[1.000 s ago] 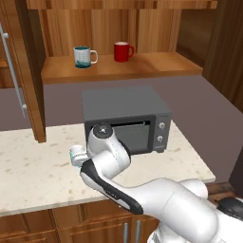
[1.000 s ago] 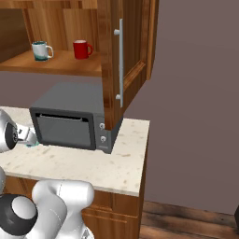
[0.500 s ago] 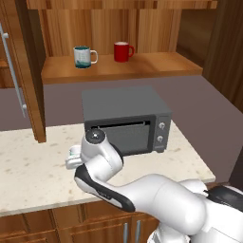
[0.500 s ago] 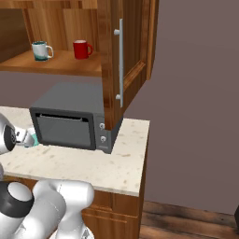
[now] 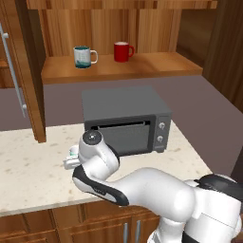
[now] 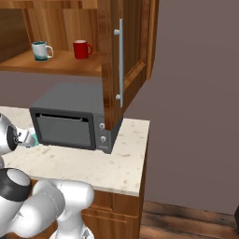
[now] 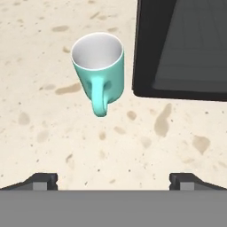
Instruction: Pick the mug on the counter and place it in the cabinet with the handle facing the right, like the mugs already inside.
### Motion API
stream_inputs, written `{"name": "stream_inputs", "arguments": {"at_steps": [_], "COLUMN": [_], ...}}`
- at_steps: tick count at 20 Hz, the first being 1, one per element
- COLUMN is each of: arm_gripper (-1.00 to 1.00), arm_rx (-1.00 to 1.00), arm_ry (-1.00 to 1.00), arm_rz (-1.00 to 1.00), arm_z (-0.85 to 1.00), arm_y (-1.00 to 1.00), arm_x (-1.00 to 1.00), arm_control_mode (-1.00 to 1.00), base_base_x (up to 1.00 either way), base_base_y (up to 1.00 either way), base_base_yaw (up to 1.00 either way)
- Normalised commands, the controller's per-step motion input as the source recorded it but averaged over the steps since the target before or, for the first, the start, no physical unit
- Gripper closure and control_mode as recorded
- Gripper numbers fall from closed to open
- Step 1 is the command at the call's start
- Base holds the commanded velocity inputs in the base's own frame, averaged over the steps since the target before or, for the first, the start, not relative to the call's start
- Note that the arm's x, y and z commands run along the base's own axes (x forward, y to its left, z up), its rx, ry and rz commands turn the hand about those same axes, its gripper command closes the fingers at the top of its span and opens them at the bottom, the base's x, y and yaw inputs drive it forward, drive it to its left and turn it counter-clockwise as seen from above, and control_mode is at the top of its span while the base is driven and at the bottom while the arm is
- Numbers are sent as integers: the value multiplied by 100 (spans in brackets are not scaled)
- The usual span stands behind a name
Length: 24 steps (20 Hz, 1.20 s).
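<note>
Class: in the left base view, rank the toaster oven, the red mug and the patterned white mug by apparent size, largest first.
1. Toaster oven, by far the largest.
2. Red mug and patterned white mug: they look about alike, so no ranking between them.

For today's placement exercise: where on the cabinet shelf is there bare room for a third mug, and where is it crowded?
The shelf is bare right of the red mug, out to its right end. The left part is crowded: the white patterned mug stands beside the red one, with a narrow gap between.
</note>
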Motion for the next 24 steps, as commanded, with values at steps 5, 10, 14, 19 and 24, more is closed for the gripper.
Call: {"name": "stream_inputs", "arguments": {"at_steps": [5, 10, 14, 19, 24], "arm_gripper": [-100, -100, -100, -100, -100], "arm_rx": [0, 0, 0, 0, 0], "arm_ry": [0, 0, 0, 0, 0], "arm_rz": [-1, -1, 0, 0, 0], "arm_z": [-6, -10, -16, -16, -15], "arm_y": [0, 0, 0, 2, 12], "arm_x": [19, 21, 17, 18, 19], "arm_control_mode": [-100, -100, -100, -100, -100], "base_base_x": [0, 0, 0, 0, 0], "base_base_y": [0, 0, 0, 0, 0], "base_base_yaw": [0, 0, 0, 0, 0]}}
